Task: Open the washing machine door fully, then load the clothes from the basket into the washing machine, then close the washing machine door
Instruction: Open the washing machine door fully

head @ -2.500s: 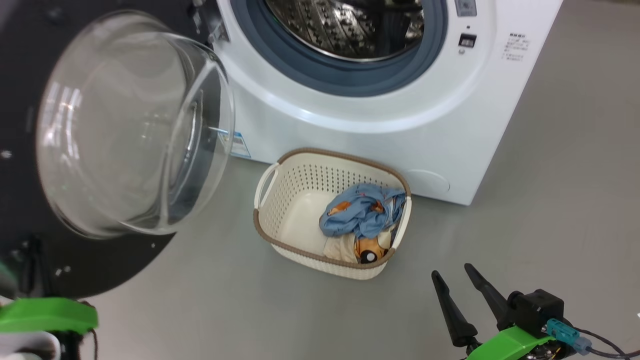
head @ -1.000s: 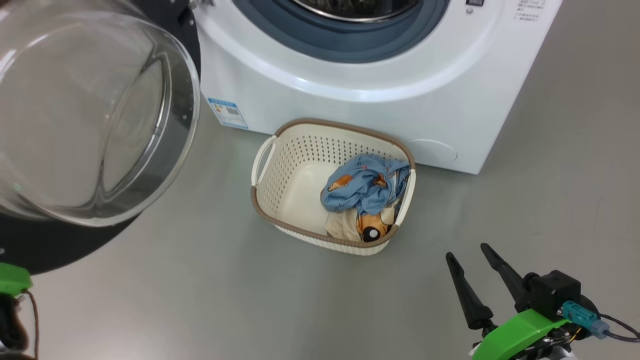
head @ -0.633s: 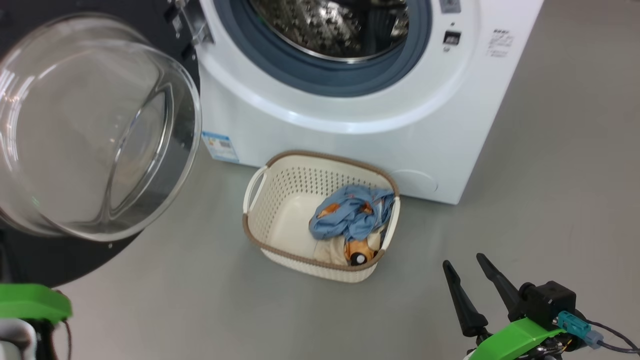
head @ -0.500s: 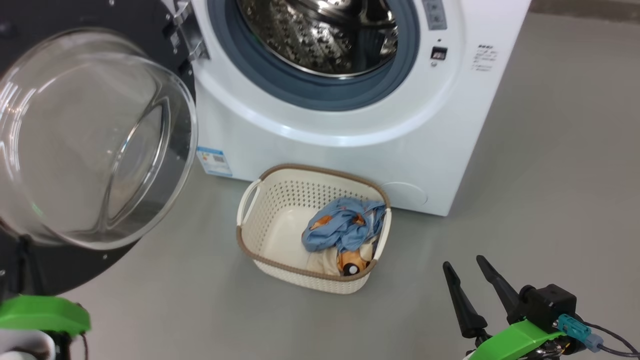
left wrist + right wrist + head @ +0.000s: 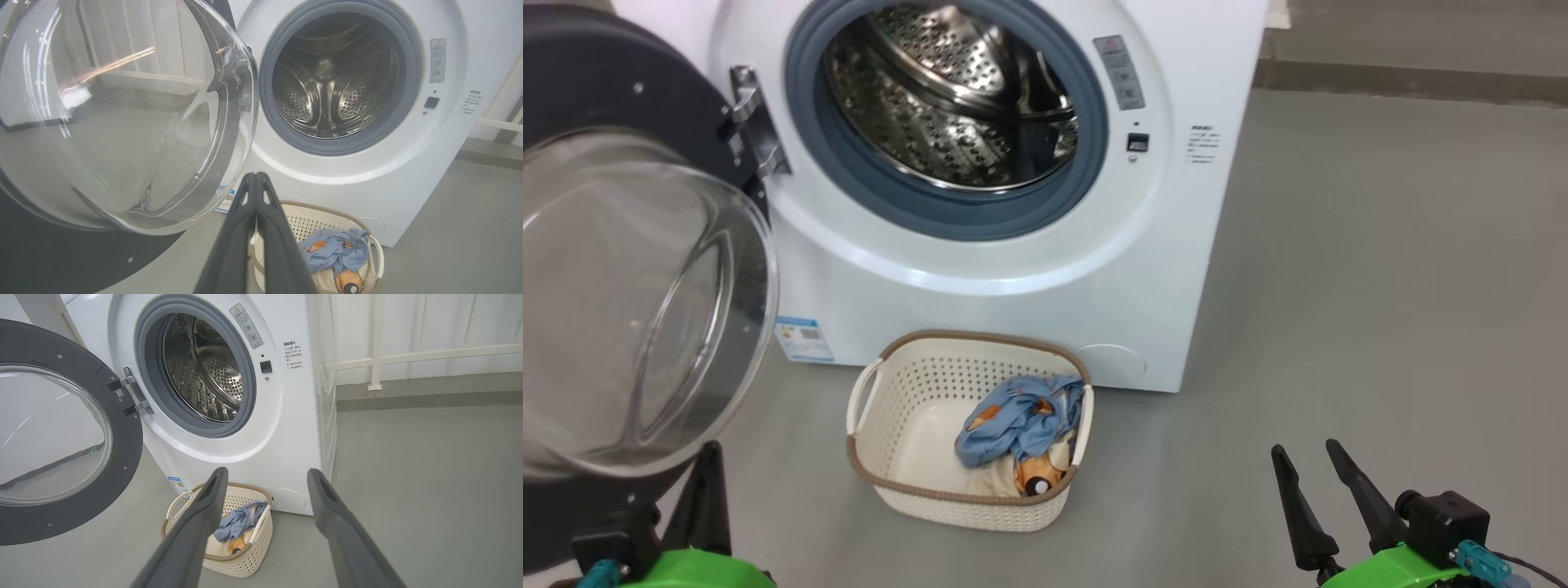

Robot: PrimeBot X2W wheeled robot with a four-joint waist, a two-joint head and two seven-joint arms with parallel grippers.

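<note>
Washing machine door [image 5: 629,302] hangs wide open at left; open floor [image 5: 1380,286] right of the basket [image 5: 964,510] holding the clothes [image 5: 1021,416]. Left jaws pinched together, right jaws spread.

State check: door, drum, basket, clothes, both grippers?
washing machine door: open, swung wide
washing machine drum: empty
basket: upright, loaded
clothes: bunched together in basket
left gripper: shut, empty
right gripper: open, empty
</note>
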